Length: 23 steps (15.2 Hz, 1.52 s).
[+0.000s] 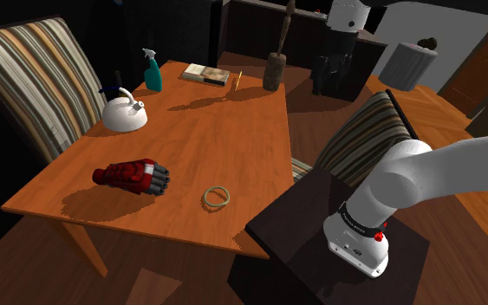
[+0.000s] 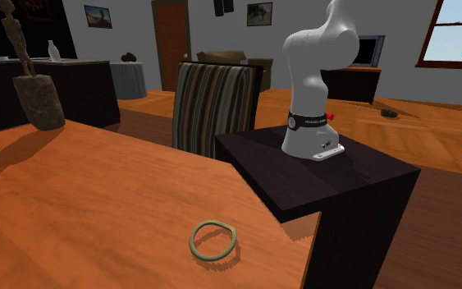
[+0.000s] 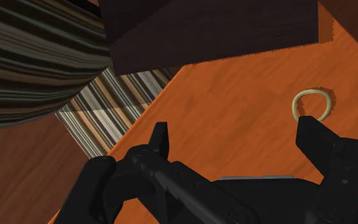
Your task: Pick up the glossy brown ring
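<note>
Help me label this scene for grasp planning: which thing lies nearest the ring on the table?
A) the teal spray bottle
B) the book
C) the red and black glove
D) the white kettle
C: in the shoulder view the ring lies close beside the red and black glove.

The ring (image 1: pixel 217 197) lies on the surface (image 1: pixel 233 139) with bare wood all around it. The red and black glove (image 1: pixel 133 176) sits near on one side. The dark stand (image 1: pixel 296 232) is close on the other side.
</note>
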### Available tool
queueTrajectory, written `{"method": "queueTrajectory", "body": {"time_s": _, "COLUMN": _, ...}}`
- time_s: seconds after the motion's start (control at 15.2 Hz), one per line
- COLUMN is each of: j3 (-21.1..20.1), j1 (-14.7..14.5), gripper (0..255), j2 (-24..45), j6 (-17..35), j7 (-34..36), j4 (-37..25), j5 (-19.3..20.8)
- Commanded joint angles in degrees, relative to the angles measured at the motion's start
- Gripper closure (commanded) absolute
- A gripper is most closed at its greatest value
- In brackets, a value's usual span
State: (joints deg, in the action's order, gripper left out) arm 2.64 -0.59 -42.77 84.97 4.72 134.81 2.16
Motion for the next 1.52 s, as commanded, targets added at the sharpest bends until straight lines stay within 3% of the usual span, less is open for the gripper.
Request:
{"method": "queueTrajectory", "body": {"time_s": 0.0, "j3": 0.0, "j1": 0.0, "gripper": 0, "j2": 0.0, "j6": 0.0, "j7": 0.0, "j4": 0.0, "j5": 0.0}}
{"method": "queueTrajectory", "body": {"time_s": 0.73, "j3": -6.9, "j1": -3.3, "gripper": 0, "j2": 7.5, "j6": 21.1, "j7": 7.2, "j4": 13.1, "j5": -4.3}}
{"method": "queueTrajectory", "body": {"time_s": 1.45, "j3": -14.2, "j1": -6.0, "gripper": 0, "j2": 26.8, "j6": 44.2, "j7": 15.1, "j4": 16.3, "j5": -5.7}}
